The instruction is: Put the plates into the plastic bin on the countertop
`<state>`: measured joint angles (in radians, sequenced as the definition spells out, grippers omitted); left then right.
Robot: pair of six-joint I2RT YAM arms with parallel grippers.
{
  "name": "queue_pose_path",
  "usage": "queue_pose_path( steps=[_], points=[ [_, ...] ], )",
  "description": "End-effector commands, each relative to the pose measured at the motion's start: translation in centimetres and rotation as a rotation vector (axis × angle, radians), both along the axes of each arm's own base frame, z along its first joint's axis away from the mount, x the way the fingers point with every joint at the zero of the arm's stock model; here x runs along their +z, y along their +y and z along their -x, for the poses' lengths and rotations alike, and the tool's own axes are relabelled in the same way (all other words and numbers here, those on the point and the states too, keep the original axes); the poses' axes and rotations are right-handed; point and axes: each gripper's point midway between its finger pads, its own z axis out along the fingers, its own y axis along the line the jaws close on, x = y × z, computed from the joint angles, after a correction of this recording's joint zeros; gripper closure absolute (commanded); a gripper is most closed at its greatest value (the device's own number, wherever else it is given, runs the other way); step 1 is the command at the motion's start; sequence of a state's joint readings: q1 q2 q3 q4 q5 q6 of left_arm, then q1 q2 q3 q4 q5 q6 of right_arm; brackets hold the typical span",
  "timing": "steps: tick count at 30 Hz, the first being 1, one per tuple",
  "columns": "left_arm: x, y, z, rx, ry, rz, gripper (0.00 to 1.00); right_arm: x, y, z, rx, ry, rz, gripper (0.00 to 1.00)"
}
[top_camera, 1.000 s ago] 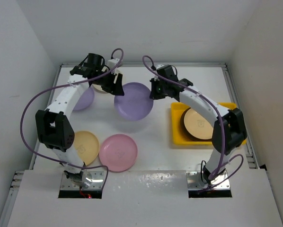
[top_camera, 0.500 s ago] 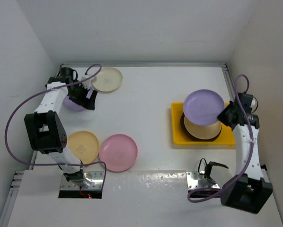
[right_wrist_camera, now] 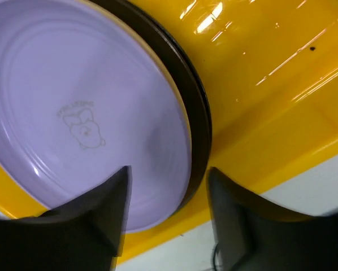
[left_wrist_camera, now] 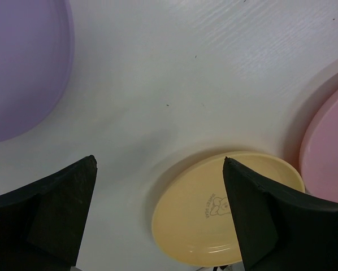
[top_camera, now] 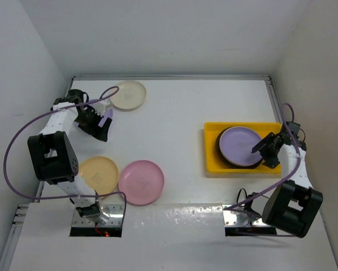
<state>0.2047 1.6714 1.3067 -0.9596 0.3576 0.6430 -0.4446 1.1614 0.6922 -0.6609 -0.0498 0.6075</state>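
The yellow plastic bin (top_camera: 211,165) lies at 3 o'clock on the white countertop (top_camera: 174,130). Inside it a lilac plate (top_camera: 239,145) rests on a dark-rimmed plate (top_camera: 219,149), and the right gripper (top_camera: 264,152) is at this lilac plate's 3 o'clock edge. A cream plate (top_camera: 128,95) lies at 11 o'clock, with the left gripper (top_camera: 101,123) near its 7 o'clock side. An orange-yellow plate (top_camera: 101,172) and a pink plate (top_camera: 141,182) lie just beside each other at 7 o'clock.

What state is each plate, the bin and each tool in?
Lilac plate, atop the stack in the yellow bin.
Dark-rimmed plate, under it.
Cream plate, on the countertop.
Orange-yellow plate, on the countertop.
Pink plate, on the countertop.
Second lilac plate, on the countertop.
Left tool, open, empty.
Right tool, open, empty.
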Motion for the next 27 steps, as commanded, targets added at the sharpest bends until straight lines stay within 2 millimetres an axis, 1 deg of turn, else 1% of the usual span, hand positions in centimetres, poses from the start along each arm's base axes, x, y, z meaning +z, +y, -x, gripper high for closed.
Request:
queue_pose_path(
  steps=[1, 2, 3, 4, 5, 6, 8, 9, 10, 11, 12, 13, 14, 15, 16, 17, 18, 19, 20, 21, 22, 23, 24, 25, 26, 27],
  points=[
    [2.3, 0.0, -1.2, -0.007, -0.087, 0.02, 0.07, 0.7, -0.8, -1.6, 0.037, -0.032, 0.051, 0.3],
    [2.3, 0.0, -1.2, -0.007, -0.087, 0.02, 0.07, 0.7, -1.7, -1.3, 0.035, -0.01, 0.107, 0.23],
    [2.6, 0.0, -1.2, -0.007, -0.096, 0.018, 0.07, 0.7, -1.6, -1.0, 0.067, 0.018, 0.131, 0.19],
    [2.7, -0.1, -1.3, -0.009, -0.098, 0.027, 0.07, 1.2, -1.6, -1.4, 0.086, 0.019, 0.161, 0.16],
    [2.7, -0.1, -1.3, -0.009, -0.098, 0.027, 0.07, 1.9, -2.4, -1.5, 0.075, 0.027, 0.218, 0.16],
    [2.7, -0.1, -1.3, -0.009, -0.098, 0.027, 0.07, 2.1, -2.3, -1.4, 0.099, 0.05, 0.256, 0.15],
    [2.7, -0.1, -1.2, -0.001, -0.095, 0.03, 0.07, 5.0, -1.0, -3.0, 0.202, 0.018, 0.342, 0.15],
    [2.7, -0.1, -1.2, -0.001, -0.095, 0.03, 0.07, 6.5, -0.4, -4.2, 0.244, -0.021, 0.37, 0.15],
    [2.7, 0.2, -1.4, 0.017, -0.101, 0.031, 0.07, 7.6, 3.6, -5.5, 0.413, -0.089, 0.38, 0.14],
    [2.8, 0.2, -1.7, 0.029, -0.11, 0.033, 0.07, 9.3, 5.7, -7.3, 0.485, -0.181, 0.388, 0.14],
    [3.2, 0.6, -1.8, 0.049, -0.127, 0.031, 0.07, 9.8, 8.3, -7.9, 0.587, -0.227, 0.365, 0.14],
    [2.9, 0.9, -1.8, 0.067, -0.124, 0.035, 0.07, 9.3, 10.8, -9.2, 0.671, -0.255, 0.334, 0.15],
    [3.0, 1.2, -2.1, 0.094, -0.133, 0.027, 0.07, 10.6, 17.1, -9.3, 0.863, -0.328, 0.307, 0.2],
    [2.9, 1.6, -1.8, 0.119, -0.127, 0.023, 0.08, 10.3, 20.6, -8.8, 0.976, -0.337, 0.227, 0.25],
    [2.9, 2.0, -1.6, 0.145, -0.129, 0.025, 0.08, 8.5, 24.5, -7.9, 1.116, -0.293, 0.182, 0.27],
    [2.9, 2.4, -1.5, 0.164, -0.127, 0.028, 0.08, 7.3, 28.3, -7.4, 1.228, -0.261, 0.14, 0.29],
    [2.9, 2.8, -1.2, 0.196, -0.129, 0.025, 0.09, 7.7, 31.1, -7.1, 1.299, -0.283, 0.079, 0.3],
    [2.6, 3.5, -0.6, 0.221, -0.127, 0.024, 0.09, 6.5, 34.4, -6.3, 1.397, -0.266, 0.048, 0.3],
    [2.5, 3.9, -0.2, 0.249, -0.12, 0.017, 0.09, 4.7, 35.9, -6.1, 1.428, -0.235, 0.041, 0.29],
    [3.0, 4.3, 0.1, 0.271, -0.145, 0.014, 0.09, 3.7, 38.8, -4.8, 1.501, -0.245, 0.029, 0.29],
    [2.6, 4.7, 0.7, 0.288, -0.14, 0.004, 0.09, 3.3, 40.0, -4.4, 1.534, -0.249, 0.014, 0.29],
    [2.5, 5.5, 1.4, 0.318, -0.137, 0.003, 0.09, 1.2, 40.7, -4.1, 1.55, -0.205, 0.011, 0.29],
    [2.9, 5.8, 1.8, 0.331, -0.159, -0.004, 0.09, 0.8, 42.0, -3.0, 1.587, -0.199, 0.009, 0.3],
    [2.3, 5.9, 2.6, 0.345, -0.143, -0.001, 0.09, 0.7, 42.6, -3.2, 1.578, -0.2, 0.006, 0.31],
    [2.2, 6.4, 3.1, 0.367, -0.14, -0.001, 0.09, -0.7, 43.4, -3.3, 1.579, -0.198, 0.0, 0.33],
    [1.8, 6.7, 3.5, 0.368, -0.132, -0.004, 0.09, -1.4, 44.0, -2.3, 1.597, -0.188, -0.007, 0.34]
  ],
)
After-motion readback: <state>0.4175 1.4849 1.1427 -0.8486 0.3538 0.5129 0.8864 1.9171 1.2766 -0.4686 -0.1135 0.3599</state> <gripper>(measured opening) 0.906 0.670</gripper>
